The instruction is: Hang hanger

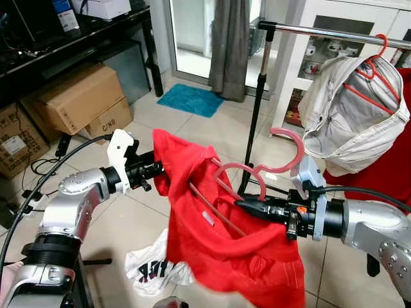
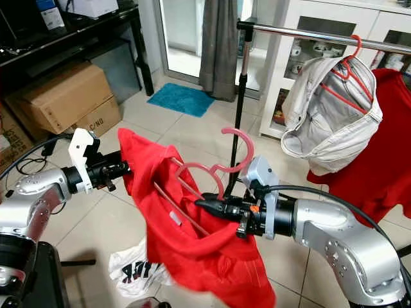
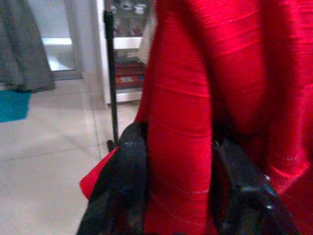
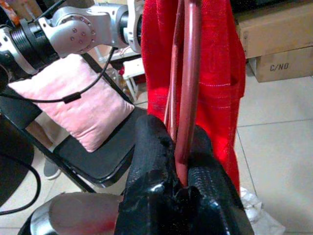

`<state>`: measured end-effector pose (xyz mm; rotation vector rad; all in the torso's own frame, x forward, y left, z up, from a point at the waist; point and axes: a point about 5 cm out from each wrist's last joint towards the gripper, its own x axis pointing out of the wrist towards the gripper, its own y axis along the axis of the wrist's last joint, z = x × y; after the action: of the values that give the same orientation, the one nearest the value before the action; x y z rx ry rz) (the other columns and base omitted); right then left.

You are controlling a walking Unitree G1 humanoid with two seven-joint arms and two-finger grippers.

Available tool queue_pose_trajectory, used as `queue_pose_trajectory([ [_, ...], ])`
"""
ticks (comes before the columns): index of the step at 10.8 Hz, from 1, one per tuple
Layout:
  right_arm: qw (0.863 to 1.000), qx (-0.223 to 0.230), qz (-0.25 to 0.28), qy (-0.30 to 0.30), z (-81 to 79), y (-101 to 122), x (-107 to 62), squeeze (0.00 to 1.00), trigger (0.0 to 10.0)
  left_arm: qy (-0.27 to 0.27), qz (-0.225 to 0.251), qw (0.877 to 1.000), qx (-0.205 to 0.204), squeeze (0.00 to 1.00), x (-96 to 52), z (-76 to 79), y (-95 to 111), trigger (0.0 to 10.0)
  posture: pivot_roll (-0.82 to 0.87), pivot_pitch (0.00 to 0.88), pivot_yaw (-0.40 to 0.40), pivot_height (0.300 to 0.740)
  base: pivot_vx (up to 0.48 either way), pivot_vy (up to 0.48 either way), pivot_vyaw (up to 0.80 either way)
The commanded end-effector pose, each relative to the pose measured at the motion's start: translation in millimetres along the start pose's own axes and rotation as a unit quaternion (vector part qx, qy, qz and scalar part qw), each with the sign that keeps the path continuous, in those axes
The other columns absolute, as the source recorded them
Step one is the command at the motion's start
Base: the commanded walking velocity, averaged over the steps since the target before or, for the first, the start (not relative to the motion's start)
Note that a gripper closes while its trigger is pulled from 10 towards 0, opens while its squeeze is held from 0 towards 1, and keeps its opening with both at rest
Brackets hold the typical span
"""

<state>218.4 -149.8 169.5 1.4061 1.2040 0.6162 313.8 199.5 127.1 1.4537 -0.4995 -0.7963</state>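
Step in hand: holding pink hanger still while pulling red shirt onto it; hook not yet on the bar.

Right gripper: jaws clamping narrow on the hanger's thin tubular frame, holding it mid-air, in front of the rail's black upright.

Left gripper: jaws pinching a fold of the shirt's shoulder, spreading it sideways.

Next move, by judgement: calling for pulling the shirt's shoulder further over the hanger's end, then lowering the curved hook onto the bar beside the white garment already hanging on a red hanger.

Materials: shirt being soft, ribbed knit, draping loosely; hanger being smooth, rounded plastic; rail being polished metal tube; floor being glossy pale tile.
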Motion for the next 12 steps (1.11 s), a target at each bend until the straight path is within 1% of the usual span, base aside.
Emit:
queue_pose_trajectory([
  [1,1.0,-0.019,0.01,0.016,-6.2,7,-0.3,0.0,0.0,0.015,0.01,1.0,0.01,0.0,0.7,-4.9,7,0.0,-0.06,0.005,0.088,0.74,0.0,0.0,0.0],
  [2,1.0,-0.019,0.009,0.016,-6.2,7,-0.3,0.0,0.0,0.027,0.008,1.0,0.012,0.0,0.2,-6.9,7,0.0,-0.06,0.005,0.088,0.74,0.0,0.0,0.0],
  [3,1.0,-0.019,0.007,0.013,-5.2,7,-0.5,0.0,0.0,0.062,0.002,0.998,0.014,0.0,-1.7,-14.4,5,0.0,-0.06,0.006,0.087,0.74,0.0,0.0,0.0],
  [6,1.0,-0.018,0.008,0.012,-5.1,7,-0.7,0.0,0.0,0.099,0.016,0.995,0.005,0.0,-5.0,-22.9,7,0.0,-0.06,0.006,0.086,0.74,0.0,0.0,0.0],
  [7,1.0,-0.017,0.008,0.01,-4.2,7,-0.9,0.0,0.0,0.152,0.059,0.986,-0.025,0.0,-10.0,-34.6,14,0.0,-0.06,0.006,0.086,0.74,0.0,0.0,0.0],
  [8,1.0,-0.017,0.008,0.01,-4.0,7,-0.9,0.0,0.0,0.163,0.066,0.984,-0.03,0.0,-11.2,-37.1,15,0.0,-0.06,0.006,0.086,0.74,0.0,0.0,0.0],
  [9,1.0,-0.016,0.008,0.004,-2.8,7,-1.1,0.0,0.0,0.223,0.095,0.969,-0.044,0.0,-19.3,-48.8,19,0.0,-0.06,0.005,0.086,0.74,0.0,0.0,0.0],
  [10,1.0,-0.017,0.006,-0.008,0.0,6,-1.2,0.0,0.0,0.285,0.106,0.952,-0.046,0.0,-28.5,-60.1,21,0.0,-0.07,0.002,0.086,0.74,0.0,0.0,0.0],
  [11,0.999,-0.018,0.001,-0.033,5.4,5,-0.9,0.0,0.0,0.288,0.121,0.949,-0.046,0.0,-32.5,-60.8,23,0.0,-0.07,0.001,0.088,0.74,0.0,0.0,0.0],
  [12,0.999,-0.017,0.001,-0.048,8.6,4,-0.5,0.0,0.0,0.291,0.125,0.947,-0.046,0.0,-36.1,-60.5,23,0.0,-0.07,0.001,0.088,0.74,0.0,0.0,0.0],
])
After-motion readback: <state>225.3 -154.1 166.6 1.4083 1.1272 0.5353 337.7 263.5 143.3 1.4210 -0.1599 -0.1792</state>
